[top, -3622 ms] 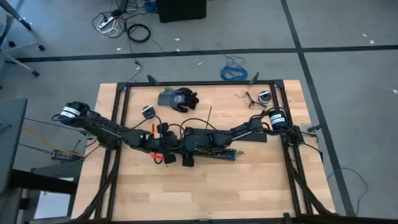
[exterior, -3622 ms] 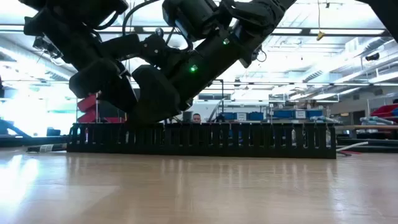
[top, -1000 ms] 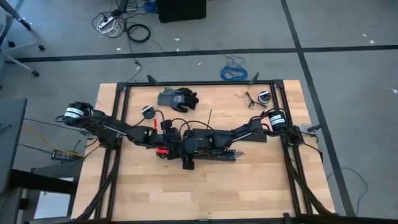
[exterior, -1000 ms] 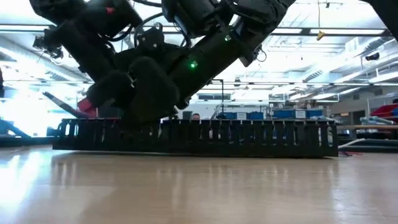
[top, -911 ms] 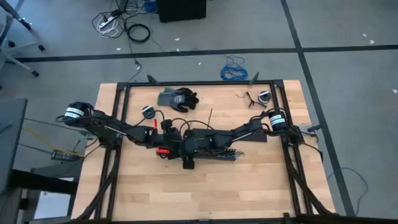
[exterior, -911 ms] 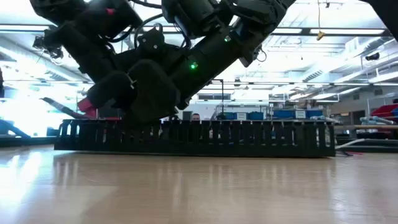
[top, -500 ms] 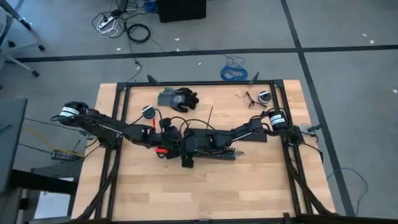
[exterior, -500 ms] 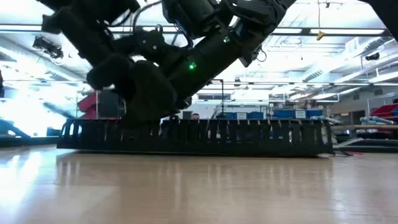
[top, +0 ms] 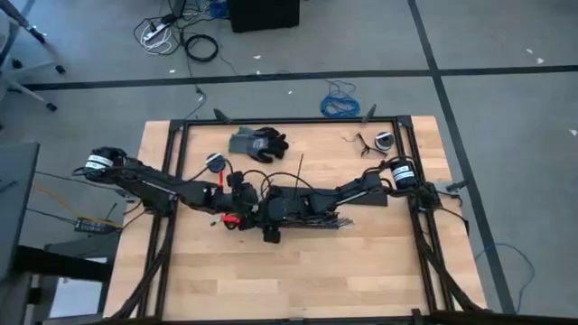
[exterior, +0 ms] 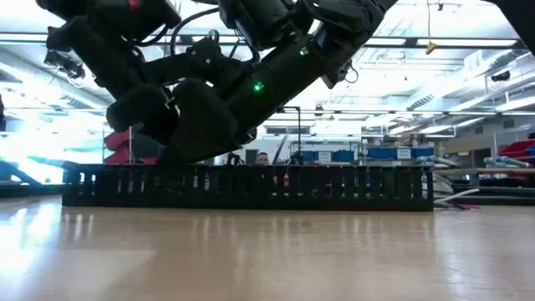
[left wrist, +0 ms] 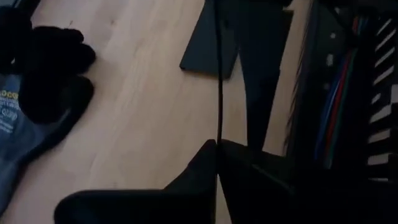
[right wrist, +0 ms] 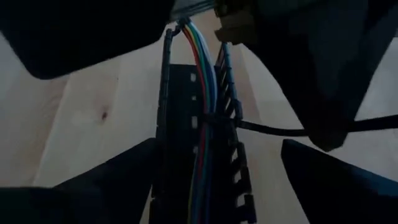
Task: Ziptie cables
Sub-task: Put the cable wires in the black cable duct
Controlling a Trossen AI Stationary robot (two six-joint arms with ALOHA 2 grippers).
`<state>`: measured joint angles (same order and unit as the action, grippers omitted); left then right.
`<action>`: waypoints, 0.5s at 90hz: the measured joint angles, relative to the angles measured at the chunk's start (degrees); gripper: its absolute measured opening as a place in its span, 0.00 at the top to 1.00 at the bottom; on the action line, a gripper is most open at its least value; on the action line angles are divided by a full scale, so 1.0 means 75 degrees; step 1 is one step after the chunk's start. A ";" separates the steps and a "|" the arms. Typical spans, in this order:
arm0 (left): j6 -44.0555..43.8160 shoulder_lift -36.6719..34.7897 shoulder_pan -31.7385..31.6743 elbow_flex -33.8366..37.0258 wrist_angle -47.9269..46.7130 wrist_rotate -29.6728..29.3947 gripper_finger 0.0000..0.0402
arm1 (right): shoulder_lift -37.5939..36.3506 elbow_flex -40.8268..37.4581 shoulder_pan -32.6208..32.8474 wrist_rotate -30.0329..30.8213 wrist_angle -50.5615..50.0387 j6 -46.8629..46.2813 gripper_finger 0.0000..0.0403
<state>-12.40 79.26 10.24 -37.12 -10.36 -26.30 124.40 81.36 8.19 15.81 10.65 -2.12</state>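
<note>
Cables [right wrist: 204,134] in red, green and blue run inside a slotted black cable duct [exterior: 251,186] lying mid-tabletop [top: 298,271], cinched by a thin black ziptie [right wrist: 214,119]. Both arms meet over the duct. The left gripper [left wrist: 217,149] pinches the ziptie's upright tail; the right gripper [right wrist: 214,186] straddles the duct, fingers [right wrist: 329,174] apart. A grey-black glove [top: 257,143] lies near the far edge.

A pale, smooth wooden bench [top: 298,271] with a soft sheen carries a matt black slotted plastic duct [exterior: 251,187] and a grey-and-black fabric glove [top: 257,143].
</note>
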 joint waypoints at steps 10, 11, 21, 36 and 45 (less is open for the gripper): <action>0.0013 -0.0002 0.0001 0.0000 0.0023 0.0000 1.00 | 0.0000 -0.0006 0.0000 -0.0002 0.0199 0.0113 0.19; 0.0013 -0.0002 0.0001 0.0000 0.0022 0.0000 1.00 | 0.0000 -0.0006 0.0000 -0.0007 0.0208 0.0113 0.19; 0.0017 -0.0002 0.0001 0.0000 0.0020 0.0000 1.00 | -0.0003 -0.0006 0.0006 -0.0161 0.0180 0.0042 0.21; 0.0017 -0.0002 0.0000 0.0000 0.0028 0.0000 1.00 | -0.0003 -0.0006 0.0058 -0.0254 0.0178 0.0031 0.24; 0.0017 -0.0002 0.0003 0.0000 0.0028 0.0023 1.00 | -0.0003 -0.0006 0.0060 -0.0251 0.0181 0.0028 0.24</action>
<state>-12.27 79.24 10.26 -37.12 -10.15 -26.13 124.38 81.32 8.64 13.93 12.01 -1.91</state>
